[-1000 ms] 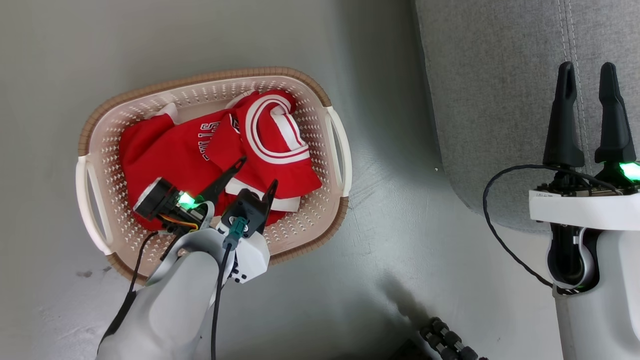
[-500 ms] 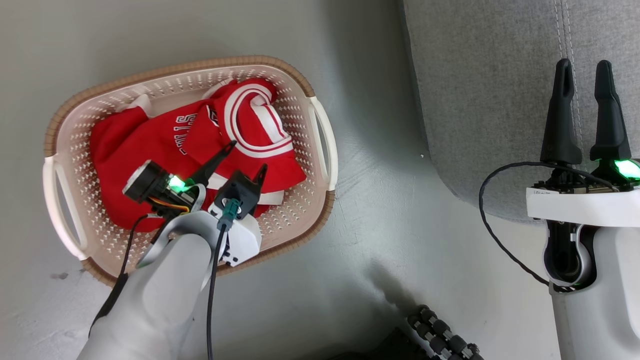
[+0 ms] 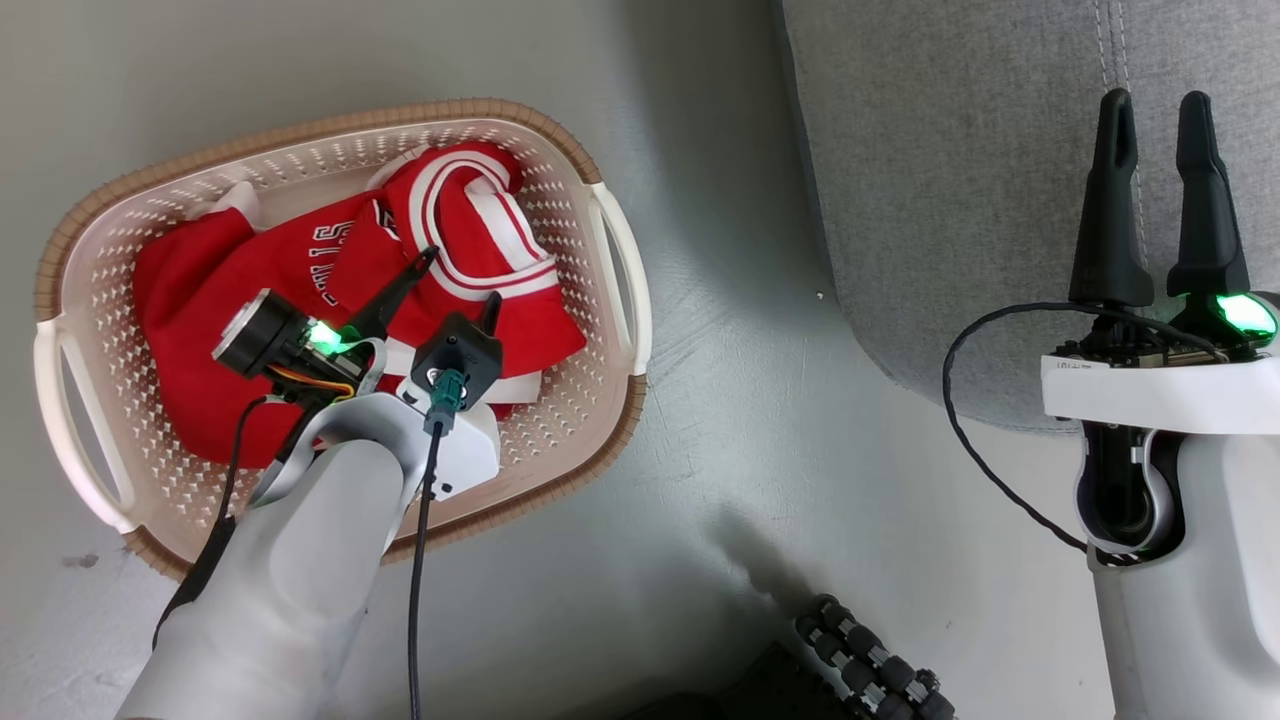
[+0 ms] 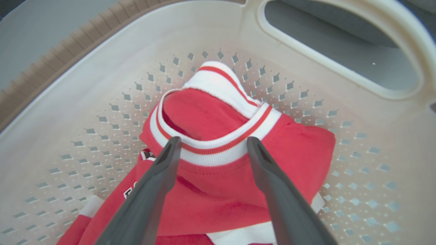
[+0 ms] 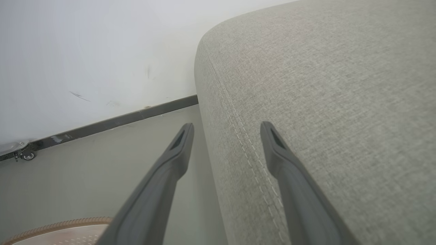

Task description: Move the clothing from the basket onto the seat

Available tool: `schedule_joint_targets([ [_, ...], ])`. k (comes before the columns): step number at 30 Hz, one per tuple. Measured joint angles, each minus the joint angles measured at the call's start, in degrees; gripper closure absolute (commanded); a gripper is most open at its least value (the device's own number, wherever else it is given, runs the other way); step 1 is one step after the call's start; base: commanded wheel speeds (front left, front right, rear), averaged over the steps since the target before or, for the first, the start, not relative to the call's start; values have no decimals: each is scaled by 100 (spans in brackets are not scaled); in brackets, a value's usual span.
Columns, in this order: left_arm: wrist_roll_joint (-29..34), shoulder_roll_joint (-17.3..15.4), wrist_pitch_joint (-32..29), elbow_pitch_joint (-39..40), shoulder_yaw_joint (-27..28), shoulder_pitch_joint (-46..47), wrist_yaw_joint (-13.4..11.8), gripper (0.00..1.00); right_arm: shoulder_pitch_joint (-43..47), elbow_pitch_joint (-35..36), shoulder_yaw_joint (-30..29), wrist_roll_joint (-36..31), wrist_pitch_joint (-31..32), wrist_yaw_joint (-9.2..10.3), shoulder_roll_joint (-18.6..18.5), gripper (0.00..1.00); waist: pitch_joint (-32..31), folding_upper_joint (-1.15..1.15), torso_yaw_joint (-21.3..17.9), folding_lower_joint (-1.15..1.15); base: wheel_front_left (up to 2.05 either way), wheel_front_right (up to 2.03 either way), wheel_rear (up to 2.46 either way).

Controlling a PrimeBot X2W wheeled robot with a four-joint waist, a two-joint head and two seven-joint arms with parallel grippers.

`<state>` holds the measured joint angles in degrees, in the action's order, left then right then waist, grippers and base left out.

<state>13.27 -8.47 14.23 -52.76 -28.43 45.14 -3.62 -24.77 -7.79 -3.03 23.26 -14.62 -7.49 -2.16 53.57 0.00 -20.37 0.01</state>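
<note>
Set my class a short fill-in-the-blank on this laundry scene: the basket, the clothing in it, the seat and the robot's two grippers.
1. The clothing lying in the basket is coloured ____.
2. The left gripper reaches into the basket with its jaws ____.
3. The right gripper, near the seat, holds ____.

Missing words: red; open; nothing.

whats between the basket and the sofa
Bare grey floor with one tiny pale speck; the head view shows the basket and sofa apart, nothing else between them.
</note>
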Motion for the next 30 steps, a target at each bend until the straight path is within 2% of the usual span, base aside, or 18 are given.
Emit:
schedule_joint_targets([
  [11, 183, 23, 41, -23, -265, 110, -89, 0, -4, -25, 37, 59, 0, 1, 0, 0, 7, 0, -64, 0, 0, 0, 0],
  [12, 227, 13, 41, -64, -279, 110, -112, 7, -5, -25, 42, 59, 0, 0, 0, 0, 5, 0, -67, 0, 0, 0, 0],
  [14, 308, -15, 41, -174, -312, 110, -174, 53, -7, -25, 45, 58, 0, 1, 0, 0, -1, 0, -75, 0, 0, 0, 0],
  [17, 338, -43, 41, -353, -322, 110, -267, 77, -7, -30, 43, 58, 0, 0, 0, 0, -13, 0, -87, 0, 0, 0, 0],
  [18, 361, -58, 41, -389, -325, 111, -304, 92, -7, -32, 37, 58, 0, 1, 0, 0, -19, 0, -90, 0, 0, 0, 0],
  [19, 378, -70, 41, -432, -334, 112, -349, 100, -7, -35, 34, 58, 0, 0, 0, 0, -26, 0, -91, 0, 0, 0, 0],
  [26, 413, -80, 41, -600, -360, 133, -410, 100, -8, -57, 25, 58, 0, 0, 0, 0, -82, 0, -82, 0, 0, 0, 0],
  [30, 379, -79, 41, -606, -287, 158, -559, 100, -13, -63, 10, 58, 0, 0, 0, 0, -122, 0, -58, 0, 0, 0, 0],
])
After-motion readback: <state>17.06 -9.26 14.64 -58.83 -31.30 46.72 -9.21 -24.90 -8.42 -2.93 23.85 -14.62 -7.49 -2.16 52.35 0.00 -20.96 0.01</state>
